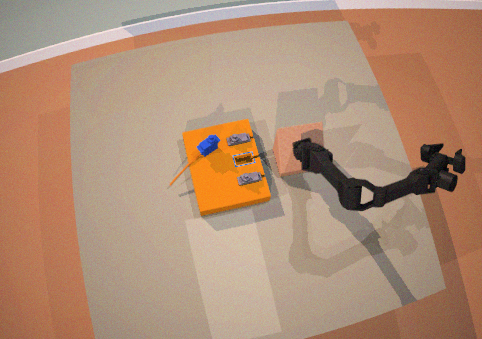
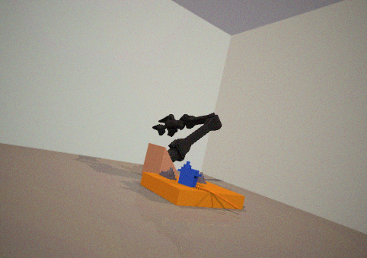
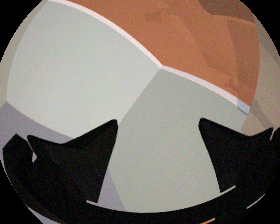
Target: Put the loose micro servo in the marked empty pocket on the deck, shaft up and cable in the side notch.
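Note:
The loose blue micro servo (image 1: 208, 144) (image 2: 188, 174) rests on top of the orange deck (image 1: 220, 197) (image 2: 183, 195) near its back left corner. Its orange cable (image 1: 182, 174) trails off the deck's left edge. The marked empty pocket (image 1: 243, 160) is a small outlined rectangle on the deck's right side, between two seated grey servos (image 1: 238, 139) (image 1: 249, 179). My gripper (image 1: 446, 153) (image 2: 159, 126) (image 3: 160, 123) is open and empty. It is raised high and far to the right of the deck, pointing away from it. The wrist view shows only wall and floor between the fingers.
A pink block (image 1: 287, 149) (image 2: 154, 159) stands right next to the deck's right edge, where the arm's base sits. The deck lies on a grey mat (image 1: 125, 202) on a brown floor. Walls stand behind.

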Controlling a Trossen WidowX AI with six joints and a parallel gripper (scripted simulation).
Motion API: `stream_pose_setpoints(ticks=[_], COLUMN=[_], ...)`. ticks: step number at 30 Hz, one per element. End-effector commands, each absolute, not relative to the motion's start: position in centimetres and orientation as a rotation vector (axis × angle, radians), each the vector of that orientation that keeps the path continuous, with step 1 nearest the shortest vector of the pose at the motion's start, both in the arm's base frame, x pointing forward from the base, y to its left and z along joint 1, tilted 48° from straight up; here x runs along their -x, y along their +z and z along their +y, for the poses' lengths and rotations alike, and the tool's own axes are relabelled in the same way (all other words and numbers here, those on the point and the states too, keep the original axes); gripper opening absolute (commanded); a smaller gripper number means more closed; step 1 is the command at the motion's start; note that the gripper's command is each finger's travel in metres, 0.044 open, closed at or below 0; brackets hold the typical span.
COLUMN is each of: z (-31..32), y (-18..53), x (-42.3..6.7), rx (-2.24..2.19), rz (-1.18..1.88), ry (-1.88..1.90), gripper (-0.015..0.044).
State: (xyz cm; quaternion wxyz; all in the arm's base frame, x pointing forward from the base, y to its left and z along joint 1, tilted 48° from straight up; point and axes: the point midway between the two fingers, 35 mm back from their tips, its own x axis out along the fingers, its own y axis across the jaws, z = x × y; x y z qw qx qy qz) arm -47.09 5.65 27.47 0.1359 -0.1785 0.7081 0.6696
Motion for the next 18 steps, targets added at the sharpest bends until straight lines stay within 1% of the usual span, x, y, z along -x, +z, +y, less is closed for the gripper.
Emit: stream_pose_setpoints(ticks=[1,2,18], z=[5.7,5.7,10.0], y=[27.5,27.5,28.3], x=[47.1,47.1,45.9], rx=[0.516,0.515,0.404], rz=[2.050,2.048,1.939], ry=[1.940,1.941,2.017], gripper=[0.0426,0.0440,0.0440])
